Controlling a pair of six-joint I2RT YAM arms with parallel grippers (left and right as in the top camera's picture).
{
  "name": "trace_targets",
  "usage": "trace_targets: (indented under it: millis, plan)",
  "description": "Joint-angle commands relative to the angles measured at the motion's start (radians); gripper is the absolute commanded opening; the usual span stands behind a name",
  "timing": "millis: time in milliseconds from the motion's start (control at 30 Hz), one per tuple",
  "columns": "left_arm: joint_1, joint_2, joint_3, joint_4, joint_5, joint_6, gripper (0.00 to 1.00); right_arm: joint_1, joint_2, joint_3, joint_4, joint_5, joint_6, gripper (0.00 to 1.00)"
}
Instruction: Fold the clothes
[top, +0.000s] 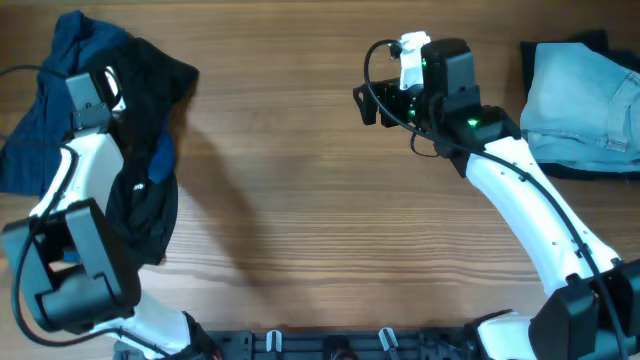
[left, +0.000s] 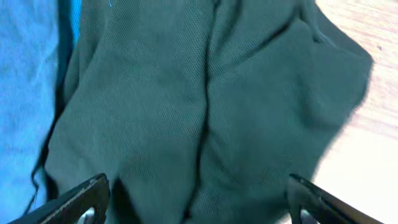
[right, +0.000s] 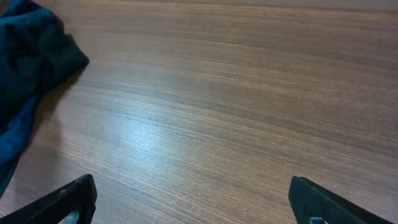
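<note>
Poised over a crumpled heap of dark navy and black soft clothes (top: 150, 70), the left claw (left: 196, 190) stands spread wide. Its two black fingertips (left: 93, 190) frame creased dark mesh cloth with nothing caught between them; whether they touch the cloth cannot be told. A royal-blue garment (left: 25, 93) lies just to that claw's left, tucked partly under the dark fabric. The right claw (right: 191, 190) is likewise wide and empty, above the bare brown wood-grain table (right: 236, 93), with the heap's nearest corner ahead of it and to its left, well apart.

By the look of things, the folding has begun, with some garments already folded in a stack at the right. No garment in the heap is spread flat, none shows a clean crease, and the pieces overlap in one pile beneath the left claw. Separating one item, laying it out and folding it all appear to be left.

A loose edge of the dark cloth meets the wood ahead and to the right of the left claw, a likely place to take hold. Between the two claws the table shows only wood, which should give ample room to drag and flatten a garment. A stack of pale blue denim (top: 580, 95) sits to the right of the right claw, away from that working space.
</note>
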Motion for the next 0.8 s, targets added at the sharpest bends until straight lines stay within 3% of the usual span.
trace_targets:
  millis: [0, 233, 500, 700, 767]
  plan:
    - [0.005, 0.052, 0.012, 0.046, -0.021, 0.012, 0.86, -0.001, 0.008, 0.022, 0.005, 0.025, -0.011, 1.00]
    - [0.005, 0.069, 0.012, 0.069, -0.021, 0.012, 0.73, -0.001, 0.008, 0.022, 0.009, 0.025, -0.011, 1.00]
    - [0.005, 0.069, 0.012, 0.091, -0.022, -0.019, 0.38, -0.001, 0.008, 0.022, 0.010, 0.025, -0.011, 1.00]
    - [0.007, 0.069, 0.012, 0.087, -0.024, -0.041, 0.26, -0.001, 0.008, 0.022, 0.009, 0.025, -0.011, 1.00]
    - [0.007, 0.067, 0.012, 0.086, -0.024, -0.042, 0.12, -0.001, 0.008, 0.022, 0.010, 0.025, -0.010, 1.00]
